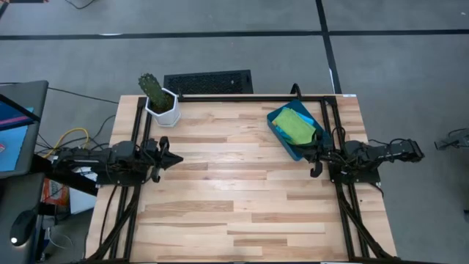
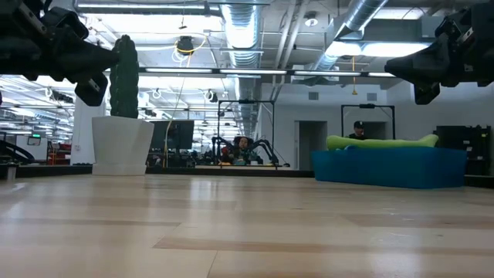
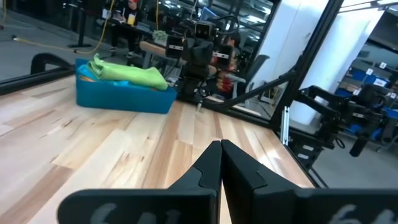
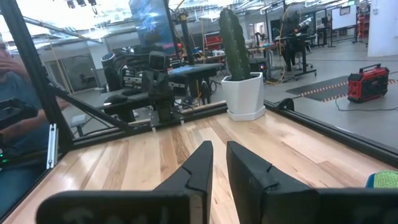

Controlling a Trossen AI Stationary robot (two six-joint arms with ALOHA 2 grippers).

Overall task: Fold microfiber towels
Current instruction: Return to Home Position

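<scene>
The microfiber towels lie piled in a blue tray at the table's far right. A lime green towel is on top, and a light blue edge shows beside it. In the left wrist view the green towel bulges above the tray's rim. My left gripper hovers level at the table's left edge, shut and with nothing in it. My right gripper hovers at the right edge just near of the tray. Its fingers stand a narrow gap apart with nothing between them.
A cactus in a white pot stands at the far left corner. The black frame rails run along the far edge and both sides. A person is behind the table's left side. Bare wood lies between the arms.
</scene>
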